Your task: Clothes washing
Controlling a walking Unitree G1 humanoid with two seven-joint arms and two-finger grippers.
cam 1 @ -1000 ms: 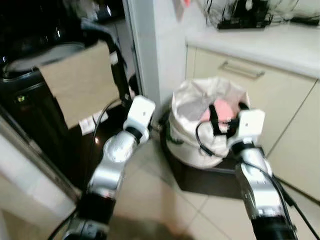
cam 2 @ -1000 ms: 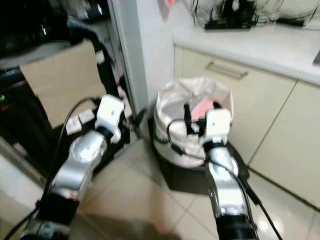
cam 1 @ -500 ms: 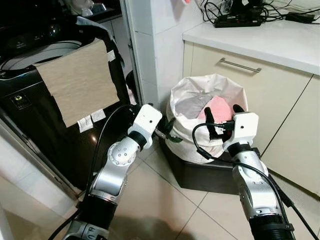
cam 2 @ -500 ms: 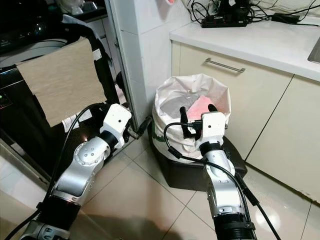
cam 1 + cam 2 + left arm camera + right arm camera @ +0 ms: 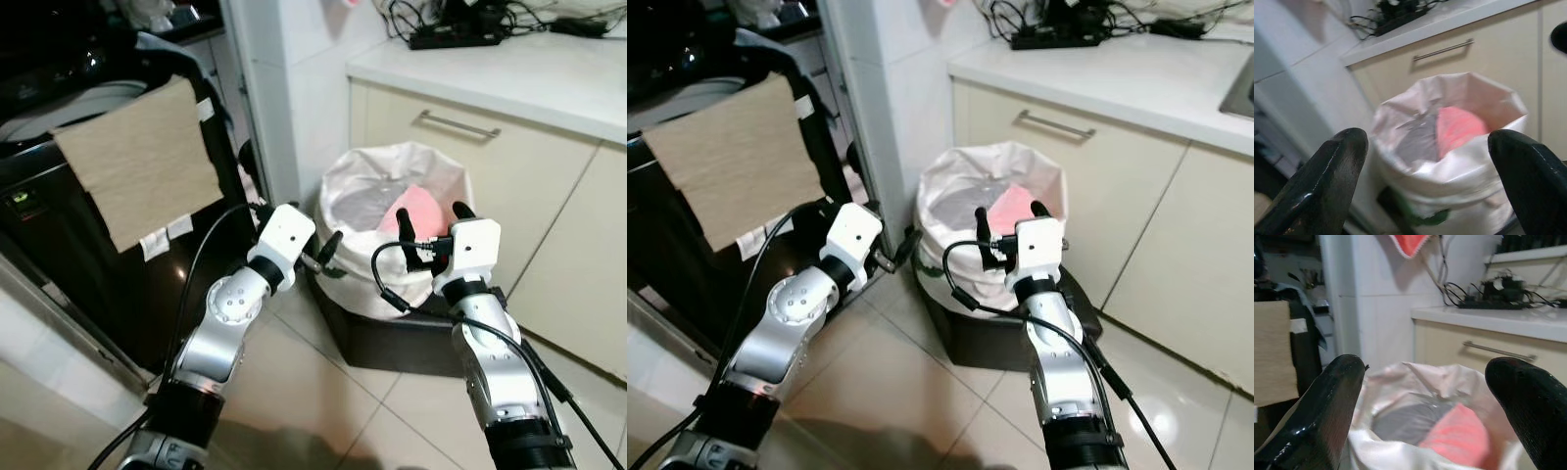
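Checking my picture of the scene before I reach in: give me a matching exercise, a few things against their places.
Things:
1. pink garment
2. beige cloth
3. power strip
4. right gripper

Places:
A. on the white counter
B. draped over the washing machine
C. inside the white laundry bag
D. at the bag's near rim

Pairs: 1-C, 2-B, 3-A, 4-D

No text, brand or number can be read anywhere. Two small white labels (image 5: 164,236) hang on the dark washing machine (image 5: 59,255) front, just below the brown cardboard sheet (image 5: 137,162), but their print is too small to make out.
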